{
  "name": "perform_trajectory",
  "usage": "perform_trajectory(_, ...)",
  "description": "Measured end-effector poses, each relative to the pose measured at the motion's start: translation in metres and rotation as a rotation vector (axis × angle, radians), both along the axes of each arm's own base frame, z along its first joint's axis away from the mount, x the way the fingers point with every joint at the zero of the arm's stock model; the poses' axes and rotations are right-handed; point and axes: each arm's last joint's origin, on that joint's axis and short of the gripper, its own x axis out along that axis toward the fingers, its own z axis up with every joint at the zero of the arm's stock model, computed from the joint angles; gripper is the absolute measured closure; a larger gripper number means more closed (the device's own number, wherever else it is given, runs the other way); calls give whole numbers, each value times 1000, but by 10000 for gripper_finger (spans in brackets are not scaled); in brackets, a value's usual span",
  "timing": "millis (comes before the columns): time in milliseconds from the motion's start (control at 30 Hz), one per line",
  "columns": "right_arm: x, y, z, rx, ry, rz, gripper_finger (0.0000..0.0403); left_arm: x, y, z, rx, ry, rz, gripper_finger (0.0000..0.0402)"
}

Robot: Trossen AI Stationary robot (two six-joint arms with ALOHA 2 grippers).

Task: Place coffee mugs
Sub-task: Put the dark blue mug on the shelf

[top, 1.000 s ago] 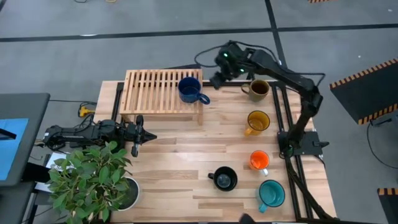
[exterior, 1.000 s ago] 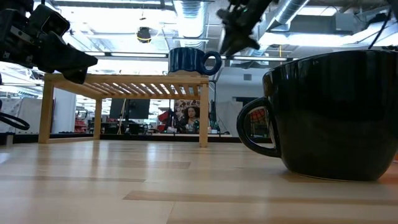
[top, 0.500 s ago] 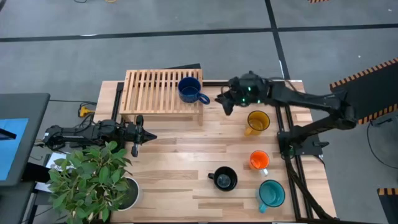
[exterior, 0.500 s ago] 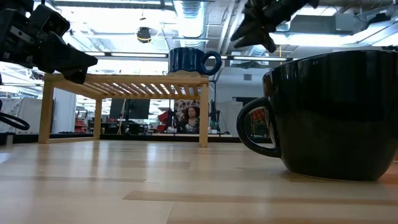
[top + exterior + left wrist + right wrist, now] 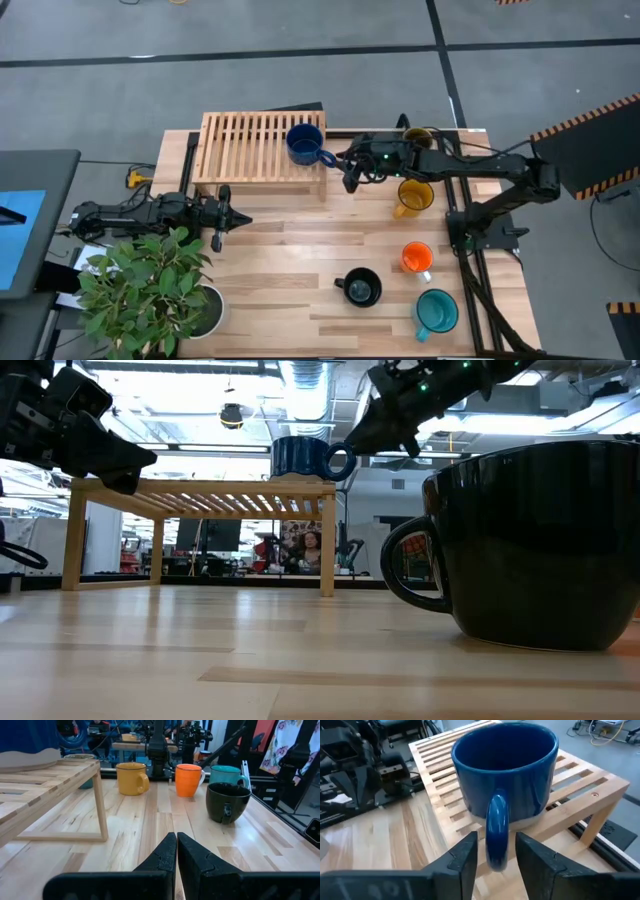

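A dark blue mug (image 5: 304, 144) stands upright on the right end of a slatted wooden rack (image 5: 250, 147), its handle (image 5: 496, 827) pointing at my right gripper. My right gripper (image 5: 496, 851) is open; its fingers stand on either side of the handle with a gap on each side, and it also shows in the high view (image 5: 349, 171). My left gripper (image 5: 219, 214) is shut and empty near the table's left edge. The olive-brown mug (image 5: 419, 137), yellow mug (image 5: 414, 195), orange mug (image 5: 416, 258), black mug (image 5: 360, 287) and teal mug (image 5: 436, 311) stand on the table's right side.
A potted plant (image 5: 150, 285) in a white pot stands at the near left corner. The rack stands on legs above the table (image 5: 200, 660). A black frame rail (image 5: 455, 180) runs along the right side beside the mugs.
My right gripper has swung from the far edge near the olive-brown mug toward the near edge, then down and left to the blue mug's handle, which its fingers now straddle. The mug has not moved.
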Motion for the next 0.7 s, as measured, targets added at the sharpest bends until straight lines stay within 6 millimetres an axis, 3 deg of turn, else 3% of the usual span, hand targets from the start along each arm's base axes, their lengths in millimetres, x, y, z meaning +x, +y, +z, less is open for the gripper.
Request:
perform_trajectory(167,-1,2,3,-11,-5,6,199,0,0,0,0,0,0,401)
perform_trajectory(300,7,-1,-9,12,19,0,169,0,0,0,0,0,0,401)
perform_trajectory(467,20,-3,-19,50,10,-20,159,0,0,0,0,0,0,401)
perform_trajectory(600,29,-7,-20,71,4,-56,184,0,0,0,0,0,0,401)
perform_trajectory(700,36,-7,-10,71,-25,-55,248,0,0,0,0,0,0,401)
